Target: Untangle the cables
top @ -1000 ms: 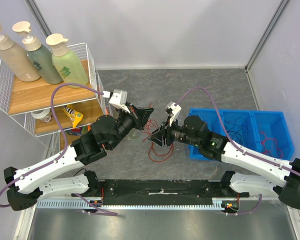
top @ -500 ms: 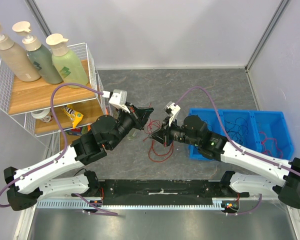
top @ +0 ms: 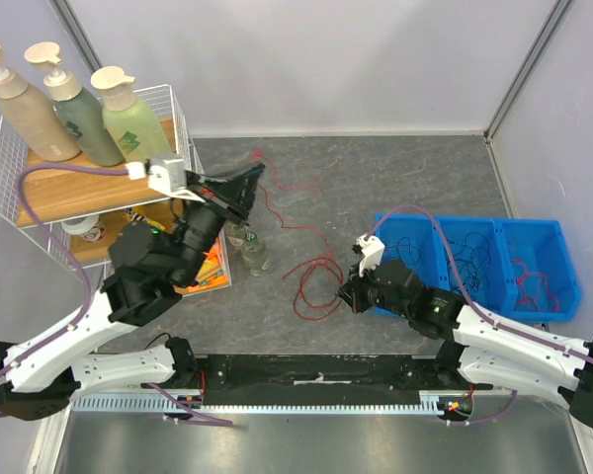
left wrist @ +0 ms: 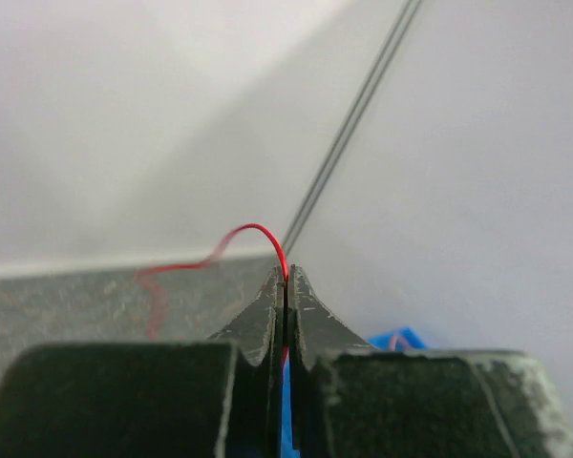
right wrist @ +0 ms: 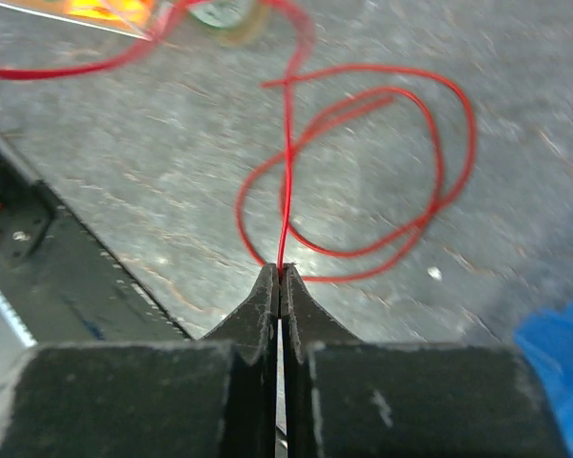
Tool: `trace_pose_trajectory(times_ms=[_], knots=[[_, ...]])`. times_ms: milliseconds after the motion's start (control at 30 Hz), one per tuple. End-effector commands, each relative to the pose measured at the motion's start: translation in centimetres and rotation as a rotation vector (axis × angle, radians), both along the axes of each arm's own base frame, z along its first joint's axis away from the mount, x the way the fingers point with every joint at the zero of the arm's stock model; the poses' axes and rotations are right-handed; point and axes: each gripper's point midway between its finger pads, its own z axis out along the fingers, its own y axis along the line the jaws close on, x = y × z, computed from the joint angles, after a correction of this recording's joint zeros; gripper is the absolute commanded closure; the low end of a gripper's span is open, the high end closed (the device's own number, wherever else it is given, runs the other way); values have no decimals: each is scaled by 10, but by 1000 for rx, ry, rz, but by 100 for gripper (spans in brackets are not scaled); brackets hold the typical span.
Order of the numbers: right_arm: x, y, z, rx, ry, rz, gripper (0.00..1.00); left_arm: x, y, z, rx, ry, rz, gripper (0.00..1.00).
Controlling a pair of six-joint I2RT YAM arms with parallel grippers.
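Grey table (top: 405, 173): blue bin (top: 570, 259) holds black, red cables (top: 471, 249).

Cables (top: 469, 245) in the right-hand blue bins (top: 549, 229) too small to tell apart; blurred bottle (right wrist: 224, 11) cut off at the edge; orange packet (top: 215, 272) half hidden under left arm (top: 158, 262).

Top view looks down on the table (top: 395, 168); wrist views sight closely along fingers (left wrist: 260, 329), sharing red cable (right wrist: 286, 172).
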Motion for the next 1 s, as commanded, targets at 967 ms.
trace_pose_trajectory(times_ms=[967], knots=[[18,-66,-28,18,27,-392,100,-32,95,147,-212,-353,197,98]])
